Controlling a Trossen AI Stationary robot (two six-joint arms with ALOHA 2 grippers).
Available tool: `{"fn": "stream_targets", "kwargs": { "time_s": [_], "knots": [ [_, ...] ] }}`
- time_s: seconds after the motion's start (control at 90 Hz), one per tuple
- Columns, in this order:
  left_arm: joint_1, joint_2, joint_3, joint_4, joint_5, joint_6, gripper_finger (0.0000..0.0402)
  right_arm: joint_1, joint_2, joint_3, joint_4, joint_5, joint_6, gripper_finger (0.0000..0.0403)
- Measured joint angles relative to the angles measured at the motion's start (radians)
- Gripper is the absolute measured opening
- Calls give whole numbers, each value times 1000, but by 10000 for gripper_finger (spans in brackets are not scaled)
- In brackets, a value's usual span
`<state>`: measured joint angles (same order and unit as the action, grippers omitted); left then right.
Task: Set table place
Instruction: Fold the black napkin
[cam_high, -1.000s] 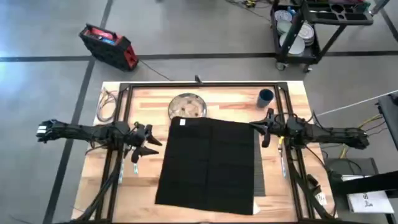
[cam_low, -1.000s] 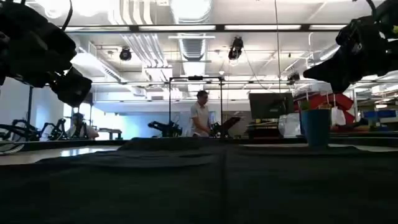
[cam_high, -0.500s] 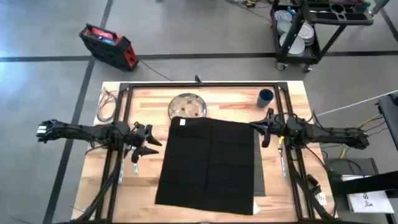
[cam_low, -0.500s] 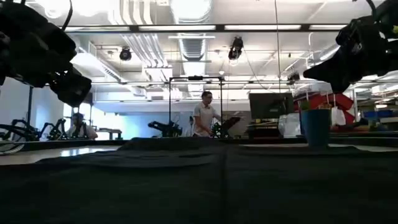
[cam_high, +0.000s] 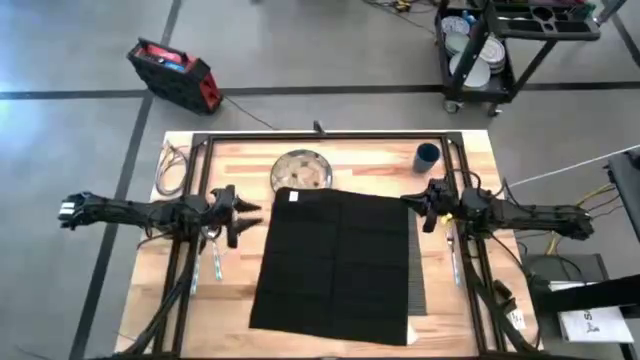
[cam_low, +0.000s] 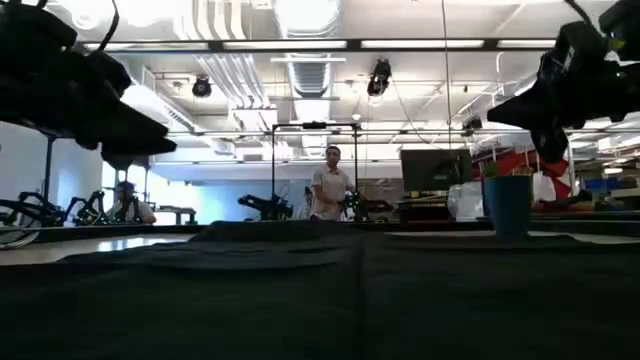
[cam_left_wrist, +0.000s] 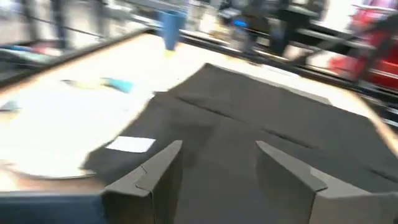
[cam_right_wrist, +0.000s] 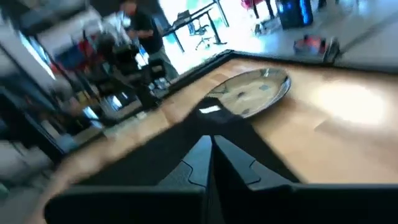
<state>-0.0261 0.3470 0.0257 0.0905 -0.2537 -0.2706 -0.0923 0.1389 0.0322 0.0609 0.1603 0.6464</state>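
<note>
Dark plastic fingers at both tools. At the left gripper (cam_high: 248, 207), swung up and levelled within the last half second, from tips angled down toward the table (cam_high: 230, 300) to tips aimed across it at the black napkin (cam_high: 335, 265). At the right gripper (cam_high: 422, 207), turned and drawn in a little over the same stretch. Read as a reach only just begun rather than a grasp, with nothing of the setting shifted in that time. From the left wrist: spread wide at the fingers (cam_left_wrist: 155, 174), clamped on nothing, touched nothing, hung above the napkin near its edge. From the right wrist: pressed together at the fingers (cam_right_wrist: 199, 155), likewise empty, hovered clear of the wood by the napkin's opposite side. Farther out, found the place (cam_high: 416, 290) lying mid-table, almost wholly covered by the napkin, with only a ribbed strip showing along its right edge. Tucked partly under the napkin's back edge, a silvery plate (cam_high: 300, 168). Well apart, toward the back right corner, a blue cup (cam_high: 427, 155). On bare wood beside the left arm, what looked like a piece of cutlery (cam_high: 216, 265), too small to tell which. Judged barely under way: plate, cup and cutlery not yet on the place, and the napkin likely to be cleared off it first.
</note>
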Motion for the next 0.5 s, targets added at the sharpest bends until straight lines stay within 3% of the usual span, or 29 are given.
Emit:
{"fn": "stream_targets", "kwargs": {
  "time_s": [0.122,0.278,0.5],
  "knots": [
    [0,0,0,0,-62,1,179,0,0,0,44,42,71,0],
    [0,0,0,9,-69,-17,187,0,-1,1,110,50,106,0],
    [0,5,0,72,-104,-256,198,0,0,1,120,50,155,0]
  ]
}}
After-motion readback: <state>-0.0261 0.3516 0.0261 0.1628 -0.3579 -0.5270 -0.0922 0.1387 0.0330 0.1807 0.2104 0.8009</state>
